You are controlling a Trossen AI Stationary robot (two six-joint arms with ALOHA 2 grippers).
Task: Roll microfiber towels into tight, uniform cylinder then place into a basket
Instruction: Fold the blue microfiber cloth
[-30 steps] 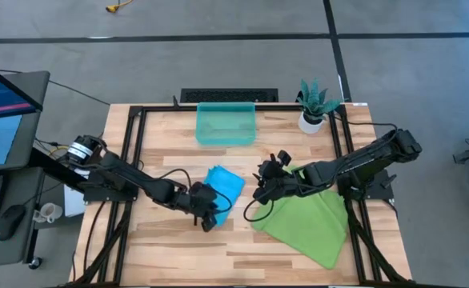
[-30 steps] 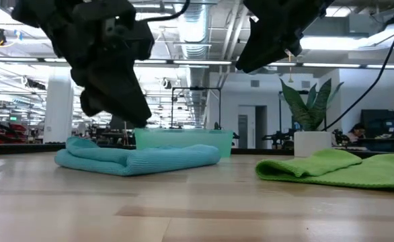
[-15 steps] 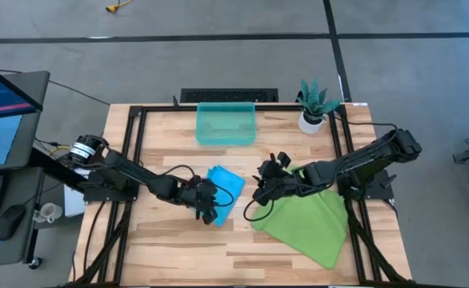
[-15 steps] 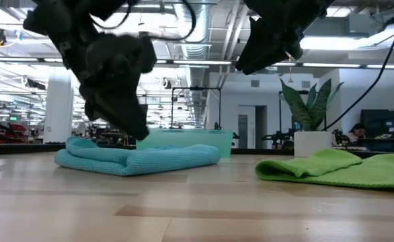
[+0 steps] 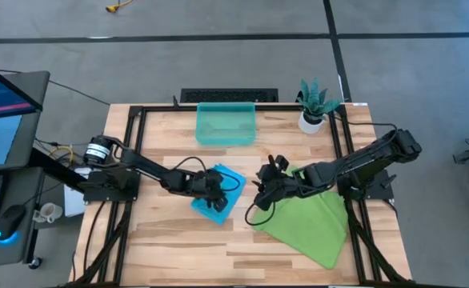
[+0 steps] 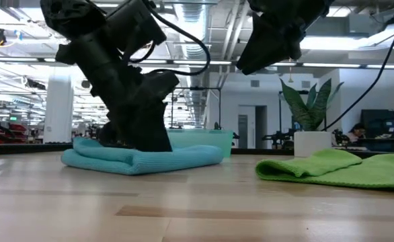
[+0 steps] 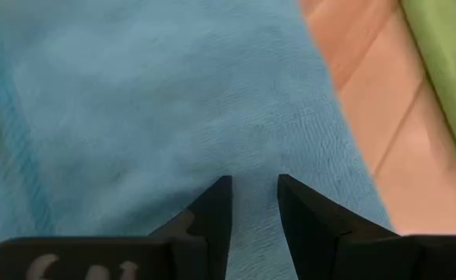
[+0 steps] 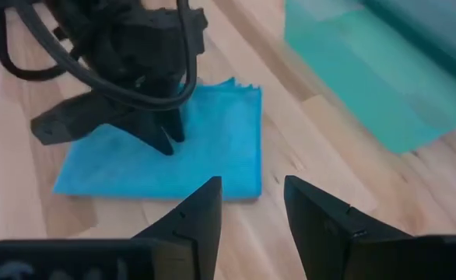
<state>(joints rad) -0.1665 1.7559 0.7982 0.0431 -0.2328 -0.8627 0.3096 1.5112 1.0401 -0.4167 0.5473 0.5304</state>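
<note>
A sky-blue towel (image 5: pixel 218 196) lies folded flat on the table's middle, and my left gripper (image 5: pixel 218 189) stands on it with its fingers a little apart. A larger lime-green towel (image 5: pixel 306 220) lies spread at the right. Over that towel's left corner my right gripper (image 5: pixel 260 192) hangs open with nothing between its fingers, clear of the table. The teal basket (image 5: pixel 226 124) stands at the far edge with nothing showing in it. My left gripper sets its two fingertips (image 8: pixel 170 141) on the blue towel's top face (image 7: pixel 253 148), near its middle. The fingers slant down from the table's left. A narrow gap stays between them, and no fold shows in it. The towel lies flat on the table.
A white pot with a green plant (image 5: pixel 314 108) stands at the far right, beside the basket. Black frame rails (image 5: pixel 134 152) run along the table's left and right sides. Bare wood (image 5: pixel 218 248) lies between the towels and the near edge.
My left gripper has gone from the blue towel's near edge toward the table's far and right sides and sunk onto the towel's middle, rolling a little. The towel's near part, covered before, now shows. My right arm has kept its place.
</note>
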